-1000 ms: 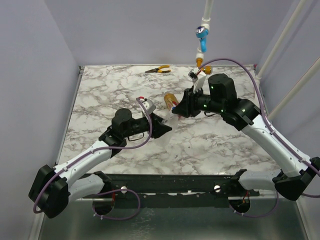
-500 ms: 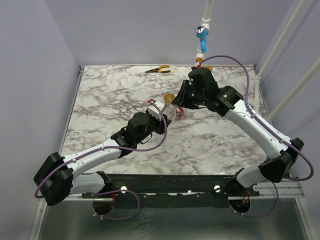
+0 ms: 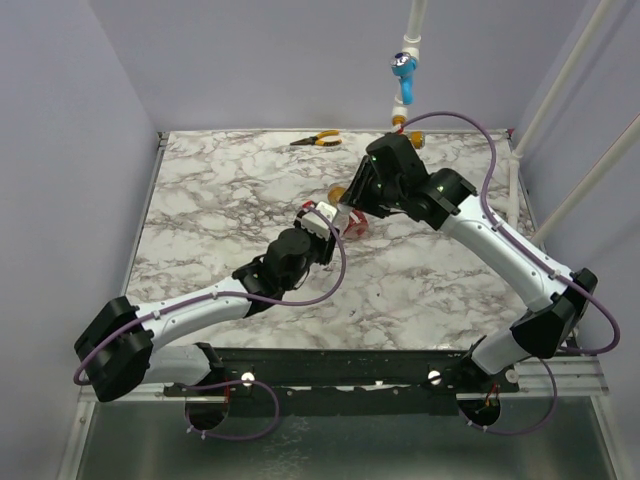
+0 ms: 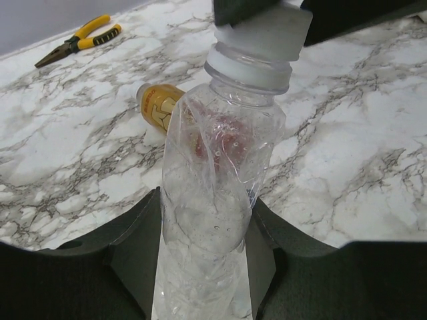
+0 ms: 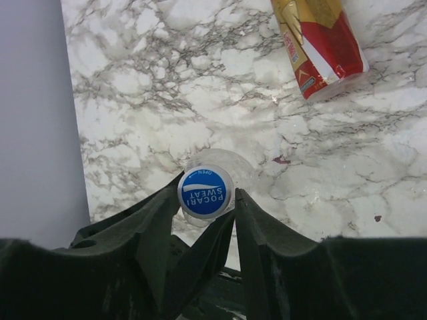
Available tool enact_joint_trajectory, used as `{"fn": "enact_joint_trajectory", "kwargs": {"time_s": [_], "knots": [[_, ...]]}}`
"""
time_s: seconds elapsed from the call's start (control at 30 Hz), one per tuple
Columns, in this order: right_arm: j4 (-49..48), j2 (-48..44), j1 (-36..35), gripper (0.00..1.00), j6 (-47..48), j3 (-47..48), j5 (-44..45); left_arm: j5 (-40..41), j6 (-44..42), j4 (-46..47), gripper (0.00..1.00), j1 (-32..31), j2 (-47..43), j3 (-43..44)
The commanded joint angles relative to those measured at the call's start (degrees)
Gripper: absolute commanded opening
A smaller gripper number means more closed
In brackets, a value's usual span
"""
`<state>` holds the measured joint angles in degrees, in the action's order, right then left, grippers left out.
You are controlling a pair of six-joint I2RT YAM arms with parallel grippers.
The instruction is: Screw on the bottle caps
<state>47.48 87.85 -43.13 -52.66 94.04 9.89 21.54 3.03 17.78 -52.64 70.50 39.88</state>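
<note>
Gripping the clear bottle (image 4: 213, 173) low on its body with the left fingers (image 4: 137, 247), closed hard against its crumpled sides. Keeping the blue cap (image 5: 205, 192) between the right fingers (image 5: 260, 240), loosely open around its rim, printed face turned up toward the right wrist camera.

Placed right over the bottle's mouth: from the left wrist view, sitting on top of the white neck ring, on the long axis that runs straight out from the left fingers. Meeting end to end, then, with cap axis and bottle axis close to one line, held up off the table (image 5: 133, 80) near its middle. Hard to tell from these views whether caught on the threads or only resting on the neck.

By that reading, calls for a twist of the right wrist about the shared axis, keeping the body steady with the left.

Lying on its side on the table just beyond, the red-labelled bottle (image 5: 320, 40), apart from both pairs of fingers and nearer the right.
</note>
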Motion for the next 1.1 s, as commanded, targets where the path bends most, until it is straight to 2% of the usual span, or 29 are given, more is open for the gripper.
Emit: {"fn": "enact_joint_trajectory", "kwargs": {"time_s": [0.0, 0.13, 0.3, 0.4, 0.57, 0.73, 0.83, 0.93, 1.07], "knots": [[4.1, 0.1, -1.1, 0.51, 1.3, 3.2, 1.0, 1.4, -0.1, 5.0, 0.02, 0.1, -2.1, 1.5], [3.9, -1.1, -1.2, 0.75, 2.9, 4.5, 2.1, 0.1, 1.3, 3.9, 0.02, 0.8, -3.1, -0.3], [2.1, -4.3, -1.2, 0.85, 6.9, 3.9, 2.1, -5.2, 2.6, 3.1, 0.02, 2.5, -4.5, -1.5], [-2.8, -8.5, -0.9, 0.86, 14.4, 0.5, -0.3, -13.4, 4.1, 1.1, 0.02, 5.2, -5.9, -1.5], [-7.8, -13.6, 0.7, 0.85, 25.7, -4.4, -9.4, -27.4, 6.6, -3.1, 0.02, 11.3, -8.8, -1.5], [-11.3, -15.6, 4.1, 0.83, 32.8, -8.5, -25.4, -45.7, 8.6, -4.8, 0.02, 16.1, -10.6, -1.6], [-12.6, -15.5, 4.3, 0.82, 34.5, -9.8, -31.2, -54.1, 10.3, -4.9, 0.02, 17.1, -11.8, -1.7], [-13.7, -15.1, 4.5, 0.78, 35.1, -10.9, -34.2, -59.3, 11.7, -4.8, 0.02, 17.4, -12.6, -1.8], [-15.0, -14.9, 4.5, 0.77, 35.6, -11.7, -38.6, -64.0, 13.0, -4.5, 0.02, 17.6, -12.3, -1.7]]}}
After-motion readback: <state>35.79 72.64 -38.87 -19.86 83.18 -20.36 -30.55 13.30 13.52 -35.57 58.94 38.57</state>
